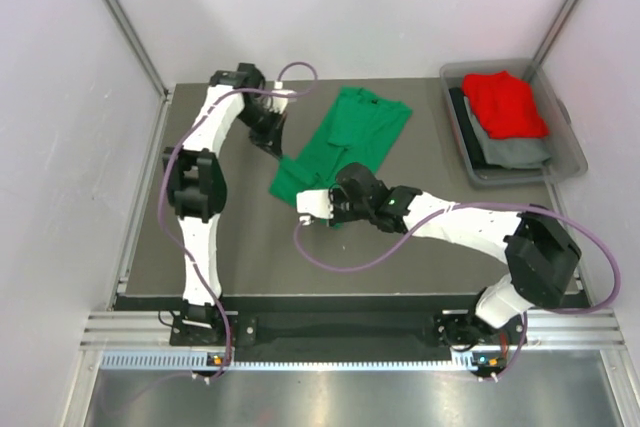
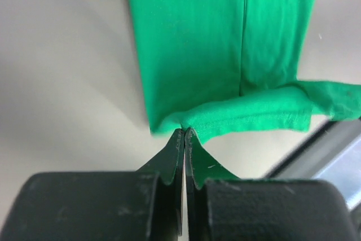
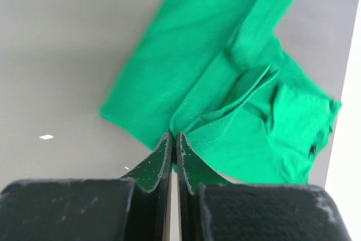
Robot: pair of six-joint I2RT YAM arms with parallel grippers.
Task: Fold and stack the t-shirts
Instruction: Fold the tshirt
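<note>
Layout, top view: green t-shirt lies part-folded and aslant on the table. The red t-shirt sits well apart in the clear plastic bin, on top of grey cloth.
Holds, top view: my left gripper is at the green shirt's left edge and my right gripper at its near hem.
Left wrist view: my fingers are clenched on a pinch of green cloth at a hem corner. The hem is rolled over beside the pinch, and a seam runs straight away from me.
Right wrist view: my fingers are clamped on the stitched hem, with loose folds bunched beyond it and a sleeve crumpled at the far right.
Step, as I judge it: folding the green shirt, with stacking not yet begun.
Technique: lift both pinches level and carry them together, so the cloth between them is taut, not sagging.
Caution: pulling unevenly would skew the fold. I would lay the edge flat before opening either hand.
</note>
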